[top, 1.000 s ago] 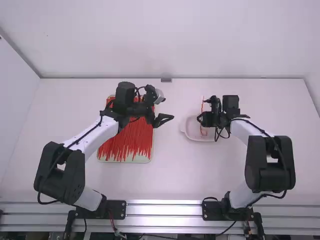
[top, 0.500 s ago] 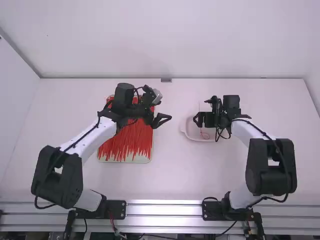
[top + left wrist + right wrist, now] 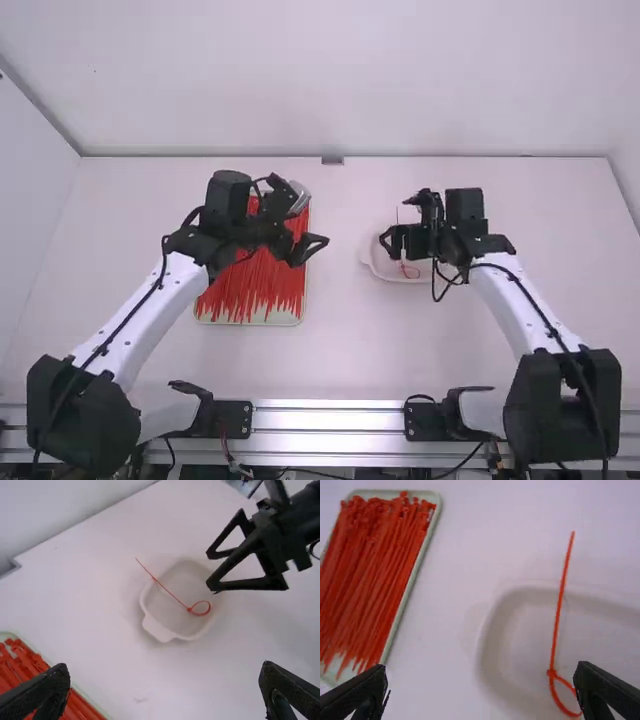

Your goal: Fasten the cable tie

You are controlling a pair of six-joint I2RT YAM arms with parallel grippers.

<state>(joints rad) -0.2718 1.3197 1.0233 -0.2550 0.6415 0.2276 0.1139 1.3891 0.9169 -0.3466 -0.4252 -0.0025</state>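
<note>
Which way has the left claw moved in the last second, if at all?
Yes: the left gripper shifted left, back toward the tray's right edge.

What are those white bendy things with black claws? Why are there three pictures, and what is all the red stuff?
They are two robot arms, fixed at the near edge of a white table. One picture looks down from above and behind them. The other two come from small cameras on each arm's wrist, so that arm's own black fingers show at the bottom.

Each arm ends in a black two-finger tool for pinching. The left tool is open, by the far corner of a flat pale tray heaped with straight red plastic cable ties. The right tool is open too, beside a small white dish. In the dish lies one red cable tie closed into a little loop, its long tail sticking out over the rim. Neither tool holds anything.
</note>
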